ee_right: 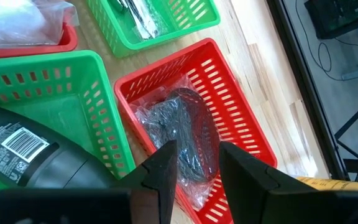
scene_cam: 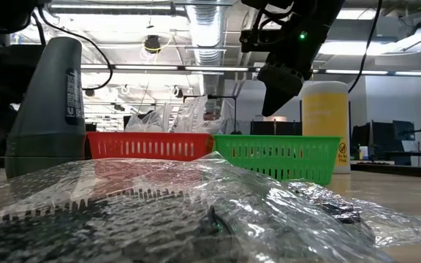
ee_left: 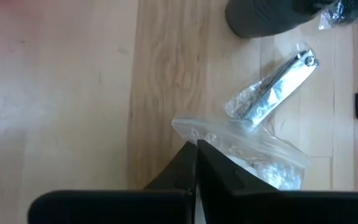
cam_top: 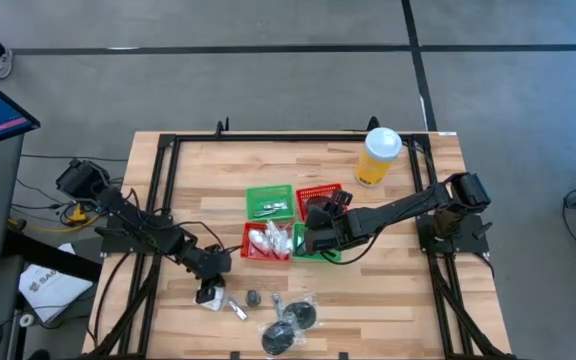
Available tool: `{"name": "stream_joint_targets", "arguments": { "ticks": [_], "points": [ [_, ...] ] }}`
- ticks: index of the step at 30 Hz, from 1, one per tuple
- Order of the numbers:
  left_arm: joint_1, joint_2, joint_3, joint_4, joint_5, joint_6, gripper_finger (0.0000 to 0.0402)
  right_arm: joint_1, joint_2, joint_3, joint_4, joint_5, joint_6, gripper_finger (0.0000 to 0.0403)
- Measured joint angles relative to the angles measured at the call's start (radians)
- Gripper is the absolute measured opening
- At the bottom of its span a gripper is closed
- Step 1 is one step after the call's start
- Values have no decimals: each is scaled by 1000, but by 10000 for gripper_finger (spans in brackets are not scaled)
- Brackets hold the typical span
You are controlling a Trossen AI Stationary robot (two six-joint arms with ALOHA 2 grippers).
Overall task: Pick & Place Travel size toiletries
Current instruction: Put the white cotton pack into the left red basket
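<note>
Nearest the table's front edge lie the leftovers: two wrapped dark discs (cam_top: 290,328), a small dark piece (cam_top: 253,297) and two silvery nail clippers in clear wrap, all loose on the wood. Just beside them the left gripper (cam_top: 208,292) sits low, its fingers pinched together on the edge of a clear-wrapped white packet (ee_left: 253,158) (the left wrist view shows the wrap caught between the tips, a nail clipper lying close by).

Farther back stand four mesh baskets in a block. The near red basket (cam_top: 250,251) holds white puffy packets (cam_top: 272,238); the near green basket (cam_top: 326,256) is mostly hidden under the right arm, and I cannot tell what is in it. Behind, the far green basket (cam_top: 269,190) holds silvery nail clippers, and the far red basket (ee_right: 241,118) holds a wrapped dark disc (ee_right: 182,127). The right gripper (ee_right: 194,165) hangs over that disc with fingers parted and nothing between them.

I judge the sorting past halfway, with a handful of items left. A yellow wipes canister stands beyond, untouched.
</note>
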Motion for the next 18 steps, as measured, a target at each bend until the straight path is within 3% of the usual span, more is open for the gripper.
{"name": "stream_joint_targets", "arguments": {
  "ticks": [7, 18],
  "points": [
    [4, -41, 1, -3, -32, 6, 0, 0, 0, 0, 0, 0, 0, 108],
    [2, -299, 1, 0, -230, 201, 0, 0, 0, 0, 0, -1, 0, 108]
  ]
}}
